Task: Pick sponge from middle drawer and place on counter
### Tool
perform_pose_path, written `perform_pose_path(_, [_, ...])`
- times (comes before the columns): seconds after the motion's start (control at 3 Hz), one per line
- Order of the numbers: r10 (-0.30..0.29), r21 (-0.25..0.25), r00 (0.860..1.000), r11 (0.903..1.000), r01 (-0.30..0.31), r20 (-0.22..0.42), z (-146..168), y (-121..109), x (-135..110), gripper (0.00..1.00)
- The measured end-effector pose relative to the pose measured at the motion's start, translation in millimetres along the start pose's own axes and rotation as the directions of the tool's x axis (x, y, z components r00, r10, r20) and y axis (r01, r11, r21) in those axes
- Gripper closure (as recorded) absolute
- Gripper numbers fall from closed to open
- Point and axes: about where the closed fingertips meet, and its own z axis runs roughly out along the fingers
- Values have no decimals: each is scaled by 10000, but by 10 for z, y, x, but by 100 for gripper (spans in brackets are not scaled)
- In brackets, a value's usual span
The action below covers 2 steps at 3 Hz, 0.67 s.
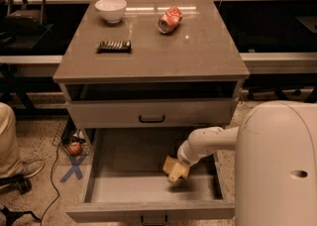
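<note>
The middle drawer (99, 170) is pulled wide open at the bottom of the cabinet, showing its plain grey floor. The pale-yellow sponge (171, 164) lies at the right of the drawer floor, slightly tilted. My gripper (177, 173) reaches down into the drawer from the right on a white arm, and its tip is right at the sponge, touching it or closely over it. The glossy grey-brown counter (163, 51) tops the cabinet above.
On the counter stand a white bowl (110, 9), a dark flat bar (114, 46) and a crushed red can (170, 20). A shallower drawer front with a black handle (151, 118) sits above the open drawer. My white body (277, 165) fills the lower right. A person's leg (10, 141) is at the left.
</note>
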Motion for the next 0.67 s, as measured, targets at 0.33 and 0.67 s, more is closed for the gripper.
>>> perform_pose_path(0.33, [211, -111, 9997, 9997, -212, -100, 141, 4, 58, 16])
perform_pose_path(0.67, [453, -258, 9989, 9986, -456, -130, 224, 23, 141, 38])
